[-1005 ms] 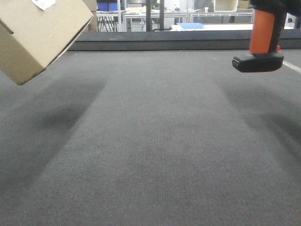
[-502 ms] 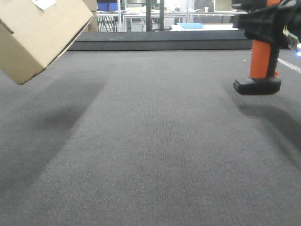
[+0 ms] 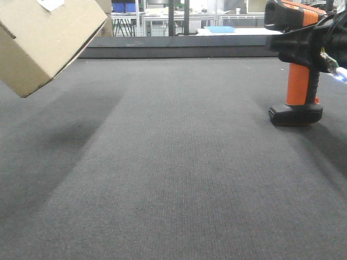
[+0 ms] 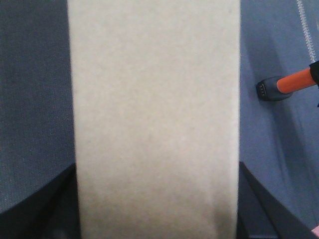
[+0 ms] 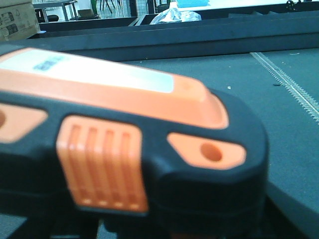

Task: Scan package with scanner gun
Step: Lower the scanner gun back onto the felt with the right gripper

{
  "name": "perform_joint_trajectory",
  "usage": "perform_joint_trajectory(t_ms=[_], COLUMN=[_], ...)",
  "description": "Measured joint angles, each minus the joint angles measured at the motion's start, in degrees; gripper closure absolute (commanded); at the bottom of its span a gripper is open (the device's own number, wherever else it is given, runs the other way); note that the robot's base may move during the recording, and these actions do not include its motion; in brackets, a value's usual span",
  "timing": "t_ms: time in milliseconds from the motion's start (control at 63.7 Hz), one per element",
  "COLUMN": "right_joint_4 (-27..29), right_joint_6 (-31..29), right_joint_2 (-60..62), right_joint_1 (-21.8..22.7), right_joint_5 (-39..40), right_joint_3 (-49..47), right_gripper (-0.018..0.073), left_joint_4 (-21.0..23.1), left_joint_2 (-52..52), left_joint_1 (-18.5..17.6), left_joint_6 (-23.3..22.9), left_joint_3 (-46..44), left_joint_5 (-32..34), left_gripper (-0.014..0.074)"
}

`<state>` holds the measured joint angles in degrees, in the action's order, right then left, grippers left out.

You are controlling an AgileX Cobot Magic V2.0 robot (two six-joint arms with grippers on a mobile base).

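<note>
Table (image 3: pixel 179 162) of dark grey ribbed fabric spread beneath a plain tan rectangular cardboard package (image 3: pixel 46 38), which hung tilted and clear of it at far left, pinched between the left claw (image 4: pixel 158 219). At right, the black-and-orange pistol-shaped scanner gun (image 3: pixel 298 81) stood upright with its foot on the table, its upper handle clasped by the right claw (image 3: pixel 310 47).

The mat (image 3: pixel 179 162) is dark grey ribbed fabric, ending at a raised black rim (image 3: pixel 184 52) behind the scanner (image 3: pixel 297 84). The scanner's flat foot (image 3: pixel 295 115) sits at the mat, touching or just above; I cannot tell. A pale stitched line (image 3: pixel 337 77) runs right of the scanner. A soft shadow (image 3: pixel 70 135) lies far left of it.
</note>
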<state>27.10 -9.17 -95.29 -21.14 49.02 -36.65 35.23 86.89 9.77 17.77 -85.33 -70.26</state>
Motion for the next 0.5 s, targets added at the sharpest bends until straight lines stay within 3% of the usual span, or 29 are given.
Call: perform_joint_trajectory(t_ms=[361, 424, 502], right_joint_4=[0.0, 0.0, 0.0], right_joint_6=[0.0, 0.0, 0.0], right_joint_2=[0.0, 0.0, 0.0], right_joint_1=[0.0, 0.0, 0.0], right_joint_5=[-0.6, -0.7, -0.8], right_joint_3=[0.0, 0.0, 0.0], right_gripper=[0.0718, 0.0668, 0.0532], left_joint_4=[0.0, 0.0, 0.0], left_joint_2=[0.0, 0.0, 0.0], left_joint_1=[0.0, 0.0, 0.0], left_joint_6=[0.0, 0.0, 0.0], left_joint_3=[0.0, 0.0, 0.0], left_joint_5=[0.0, 0.0, 0.0], left_gripper=[0.0708, 0.0708, 0.0708])
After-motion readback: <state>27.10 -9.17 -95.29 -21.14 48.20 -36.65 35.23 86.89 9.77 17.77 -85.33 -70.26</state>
